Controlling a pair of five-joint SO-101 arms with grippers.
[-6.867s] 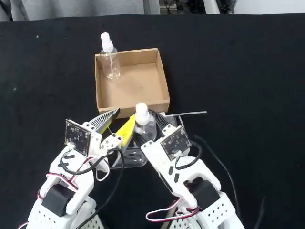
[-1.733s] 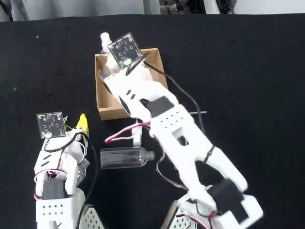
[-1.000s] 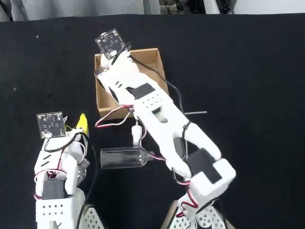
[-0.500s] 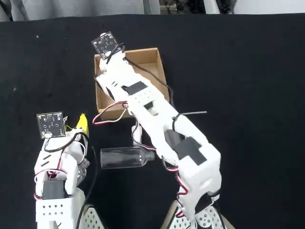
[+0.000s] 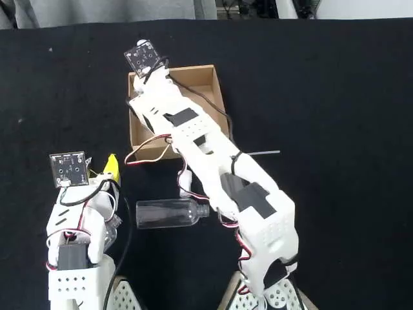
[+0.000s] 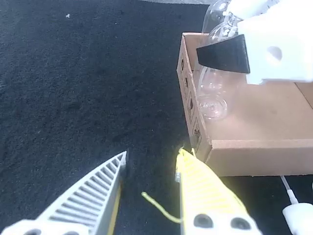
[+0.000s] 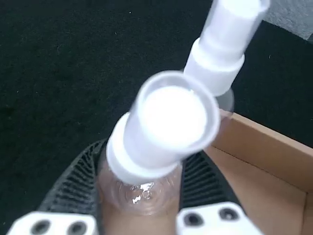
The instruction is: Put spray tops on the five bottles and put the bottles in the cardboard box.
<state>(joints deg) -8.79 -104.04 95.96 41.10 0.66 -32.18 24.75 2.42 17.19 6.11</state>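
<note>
My right gripper (image 7: 142,188) is shut on a clear bottle (image 7: 139,193) with a white spray top (image 7: 168,120), upright at the far left corner of the cardboard box (image 5: 218,97). Right behind it stands a second capped bottle (image 7: 225,46). In the left wrist view the right gripper (image 6: 220,54) grips its bottle (image 6: 212,93) just inside the box's wall (image 6: 244,156). My left gripper (image 6: 150,156) is open over bare table to the left of the box, with its yellow finger (image 5: 111,165) pointing at it. An uncapped clear bottle (image 5: 169,214) lies on its side in front of the box.
A loose white spray top (image 5: 185,184) lies beside the lying bottle's neck, partly under the right arm. A thin tube (image 5: 261,154) rests on the black table to the right of the box. The right arm's body stretches across the box.
Over the last second the right arm carried its bottle a little further toward the box's far left corner. The left arm and the lying bottle have not moved.
</note>
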